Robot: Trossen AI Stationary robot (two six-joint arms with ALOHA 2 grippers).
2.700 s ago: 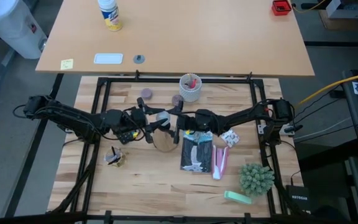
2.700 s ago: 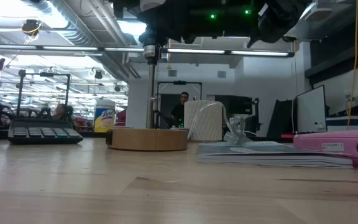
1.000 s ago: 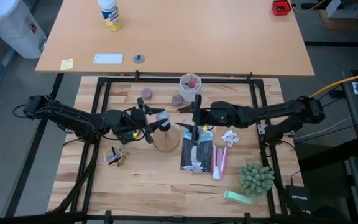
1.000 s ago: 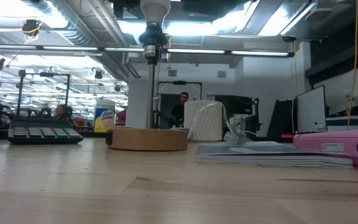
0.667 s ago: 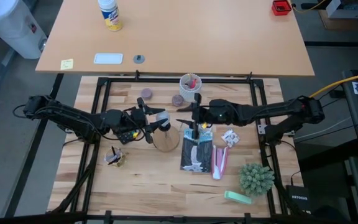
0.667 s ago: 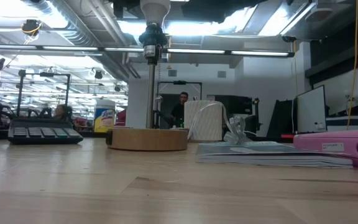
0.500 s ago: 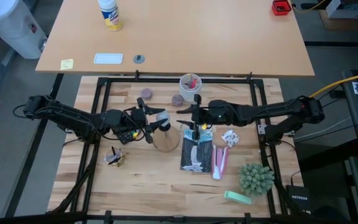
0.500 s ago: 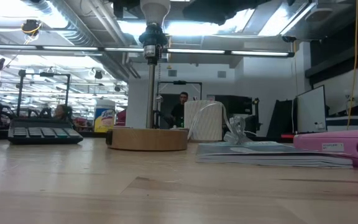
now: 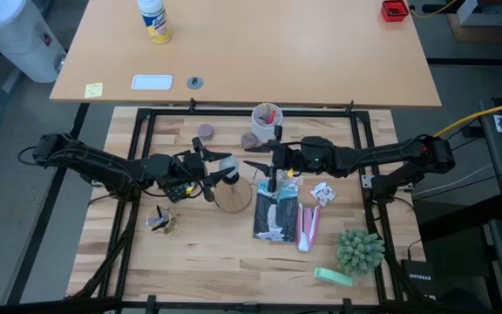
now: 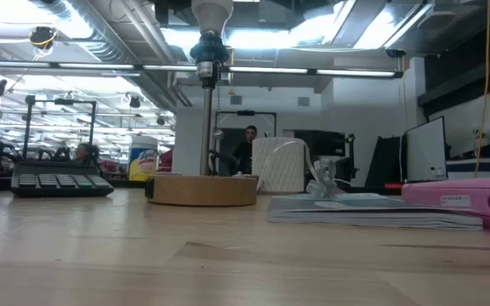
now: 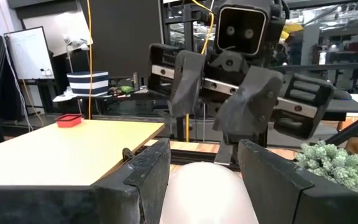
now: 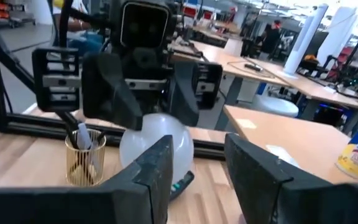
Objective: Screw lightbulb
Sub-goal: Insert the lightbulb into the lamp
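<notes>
White lightbulb (image 9: 227, 169) — left claw (image 9: 220, 172)

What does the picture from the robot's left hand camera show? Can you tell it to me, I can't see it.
The round white lightbulb sits close up between the left gripper's two dark fingers, which are pressed against its sides. Facing it, farther off, is the right gripper, fingers apart and holding nothing. A pale tabletop and a green plant show behind.

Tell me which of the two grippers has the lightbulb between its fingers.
The left gripper: the lightbulb sits between its fingers above the wooden stand. The right gripper faces it, open and empty.
</notes>
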